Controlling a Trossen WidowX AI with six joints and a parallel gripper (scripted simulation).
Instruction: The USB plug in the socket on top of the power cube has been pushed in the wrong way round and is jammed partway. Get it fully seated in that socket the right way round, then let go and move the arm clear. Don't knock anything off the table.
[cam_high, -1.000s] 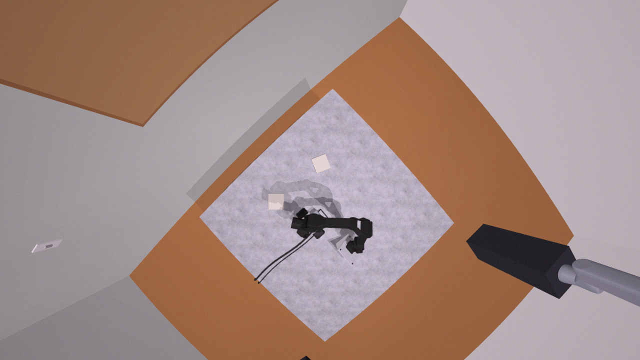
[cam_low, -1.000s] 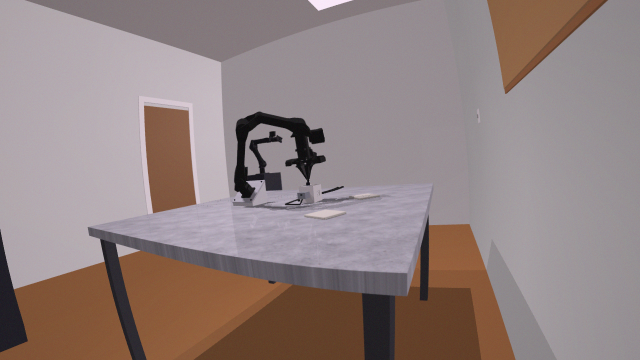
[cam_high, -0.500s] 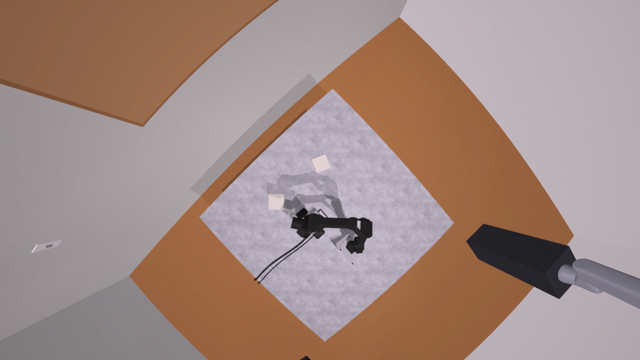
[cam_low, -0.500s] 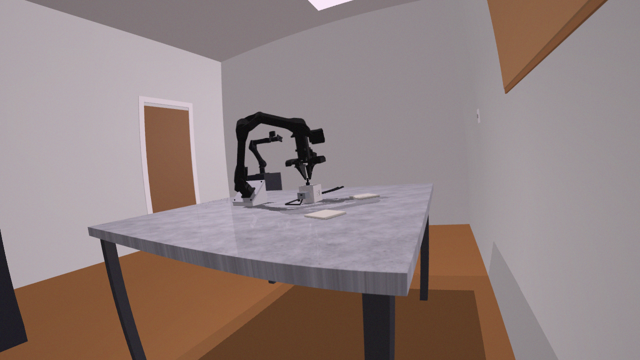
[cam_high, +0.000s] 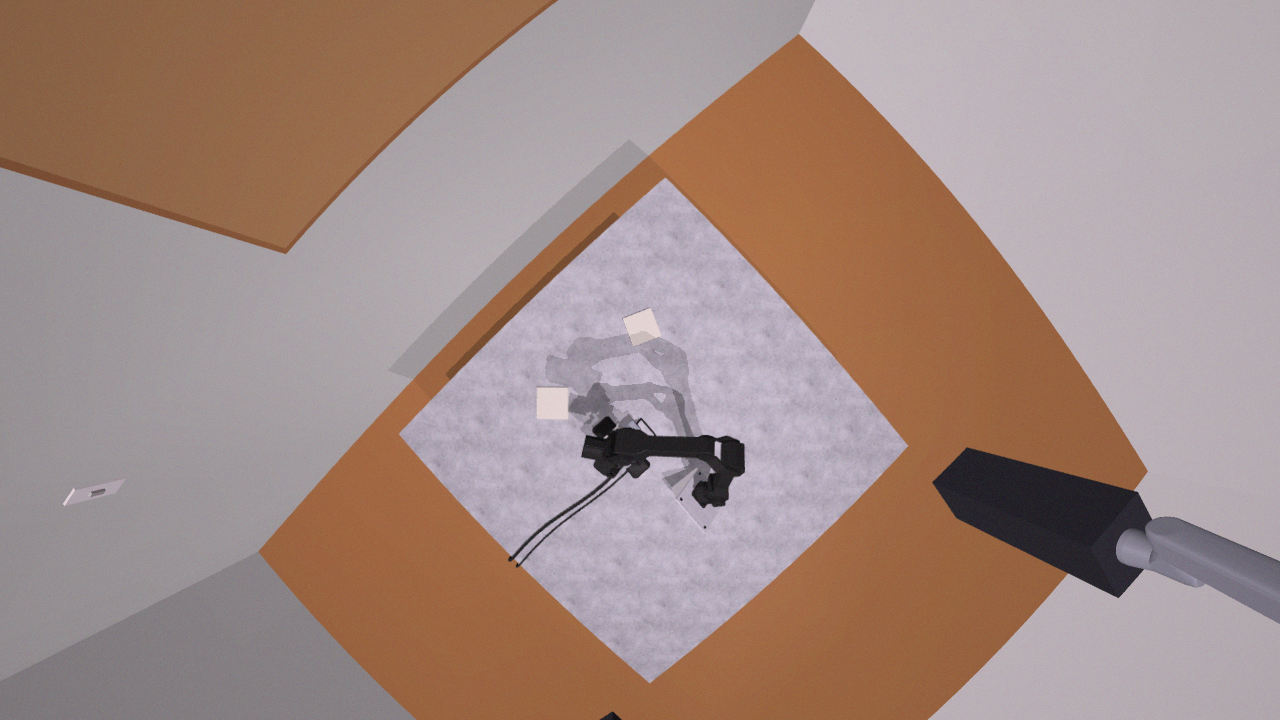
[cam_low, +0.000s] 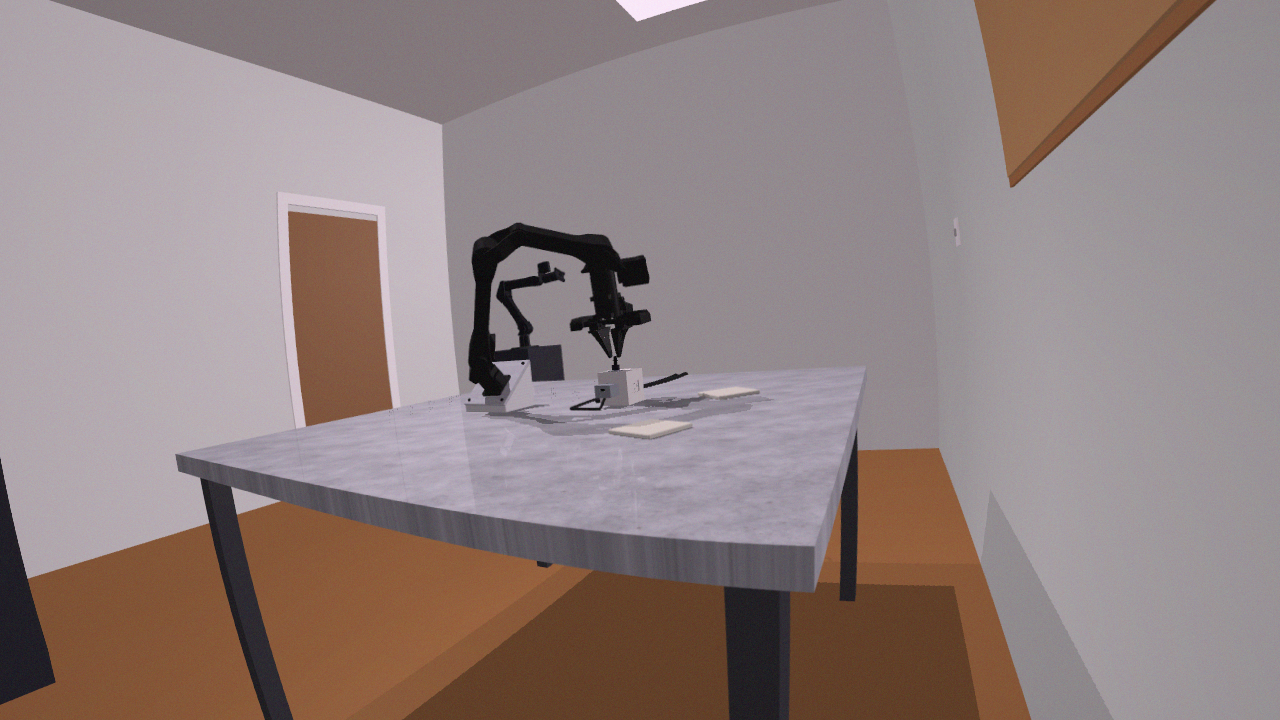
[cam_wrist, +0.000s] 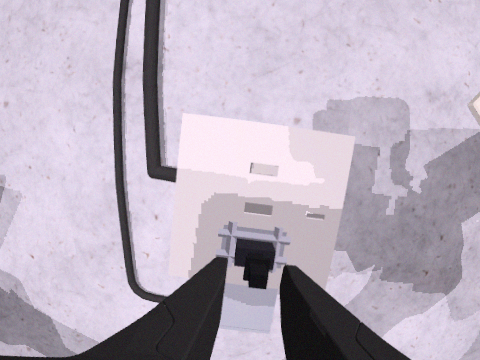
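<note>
The white power cube (cam_low: 622, 387) (cam_wrist: 225, 145) stands on the table, with slots in its top; the arm hides it in the top view. The black USB plug (cam_wrist: 254, 251) (cam_low: 615, 365) stands upright at the cube's top, inside a grey-blue frame (cam_wrist: 255, 233). A narrower black stub rises from it. How deep it sits and which way round it is cannot be told. My gripper (cam_wrist: 254, 272) (cam_low: 614, 354) is open, pointing down over the plug. Its fingers stand a little apart on either side of the stub, with a gap showing on each side. The arm hides the fingertips in the top view.
A grey-blue block (cam_low: 606, 391) (cam_wrist: 249, 312) is on the cube's side. A thick black cable (cam_wrist: 152, 90) and a thinner one (cam_wrist: 119, 125) run beside the cube. Two flat cream tiles (cam_high: 641, 325) (cam_high: 552, 402) lie on the table (cam_high: 760, 385).
</note>
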